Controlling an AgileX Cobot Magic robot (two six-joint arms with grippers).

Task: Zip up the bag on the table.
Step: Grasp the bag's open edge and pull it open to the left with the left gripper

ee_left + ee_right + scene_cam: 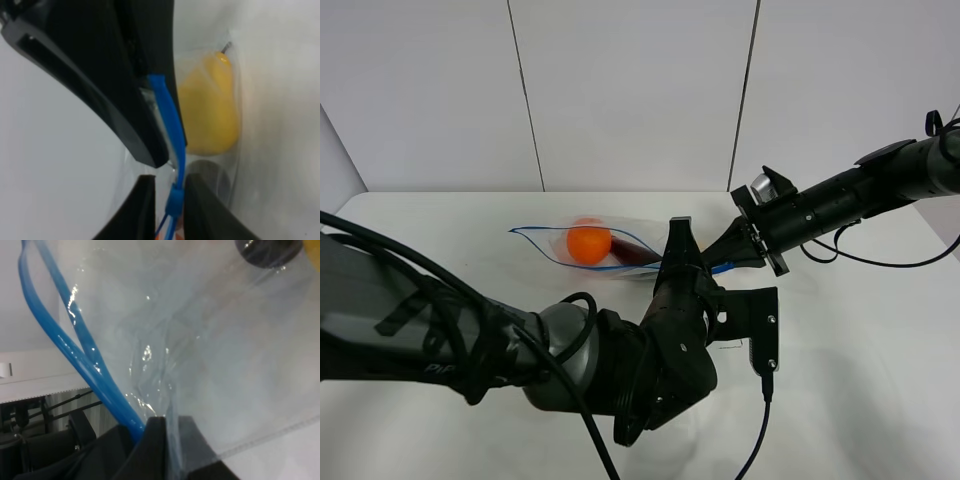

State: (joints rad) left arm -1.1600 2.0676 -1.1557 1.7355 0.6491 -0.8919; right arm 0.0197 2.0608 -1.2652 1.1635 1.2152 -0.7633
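Nearest the camera, the bulky left arm [570, 360] is laid across the tabletop [860, 390], and the left gripper [678, 243] is seen narrowed onto the blue zipper strip [171, 135] of the bag [545, 246], the strip being pinched with hardly any gap to be made out. Just beside it, the right gripper [748, 250] is clamped tight on the same end of the bag, thin film and strip being held together. The bag itself is lying on the tabletop, stretched away from the two grippers toward the left of the high view, with a yellow fruit [210, 110] near the strip at the held end, a dark purple item [632, 252] and an orange [588, 243] further along, and the mouth judged not yet sealed at the far end, where the two blue edges are parted. Several failures can be foreseen from here: if the strip is squeezed too lightly, it could be lost from the left pinch as it is run along, and stretches would be left unsealed; if it is squeezed too hard, the whole bag could be dragged and the slippery film pulled out of the right hold; the parted edges could be pressed together out of line, so that no seal is made; and the strip could be lifted out of the pinch by the bulge of the orange near the open end
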